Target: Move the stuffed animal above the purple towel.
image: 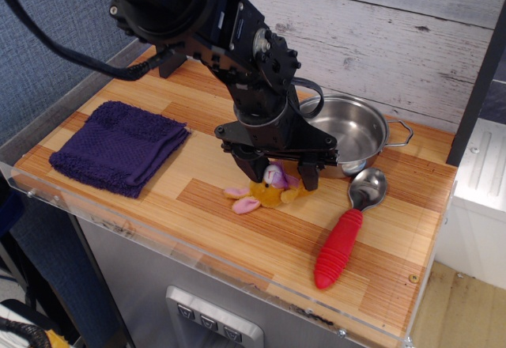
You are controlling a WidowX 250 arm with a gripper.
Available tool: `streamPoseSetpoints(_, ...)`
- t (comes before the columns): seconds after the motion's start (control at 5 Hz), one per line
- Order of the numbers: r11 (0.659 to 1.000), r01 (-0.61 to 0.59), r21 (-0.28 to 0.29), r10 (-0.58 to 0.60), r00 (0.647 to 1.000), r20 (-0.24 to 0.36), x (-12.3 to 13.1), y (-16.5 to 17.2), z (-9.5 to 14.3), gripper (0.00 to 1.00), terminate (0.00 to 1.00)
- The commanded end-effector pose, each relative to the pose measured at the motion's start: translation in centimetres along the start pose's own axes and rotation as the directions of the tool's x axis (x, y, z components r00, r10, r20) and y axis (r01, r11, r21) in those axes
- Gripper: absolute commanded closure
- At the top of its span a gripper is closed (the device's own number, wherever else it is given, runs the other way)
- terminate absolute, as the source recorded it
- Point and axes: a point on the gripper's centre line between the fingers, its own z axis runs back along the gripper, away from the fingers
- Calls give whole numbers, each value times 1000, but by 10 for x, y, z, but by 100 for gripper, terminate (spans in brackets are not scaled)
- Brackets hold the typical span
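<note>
Yellow-orange plush makes up the stuffed animal [269,192], which lies on the wooden counter [237,229] just in front of the steel pot [356,134] and left of the red-handled spoon [344,233]. The purple towel [118,146] sits well apart at the counter's left end. The gripper [273,172] is down over the toy with one finger on either side of its body and pale purple head; the jaws look spread around it rather than pressed in, though contact is hard to judge from this angle. The toy appears light, soft and compressible, so it should squash under the fingers and not slip readily. Its rounded torso looks like the best hold. The pink ears and feet are floppy and would likely dangle or pull loose if pinched alone.
</note>
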Motion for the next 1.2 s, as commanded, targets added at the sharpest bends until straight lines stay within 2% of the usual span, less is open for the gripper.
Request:
streamPoseSetpoints(0.0,999,26,38,-26,1000,11,-4,4,3,100,0)
streamPoseSetpoints(0.4,1000,23,10,-23,999,30,3,-4,17,100,0)
streamPoseSetpoints(0.8,999,30,-14,-29,996,87,26,-16,49,100,0)
streamPoseSetpoints(1.0,999,3,-48,3,991,133,38,-20,76,100,0)
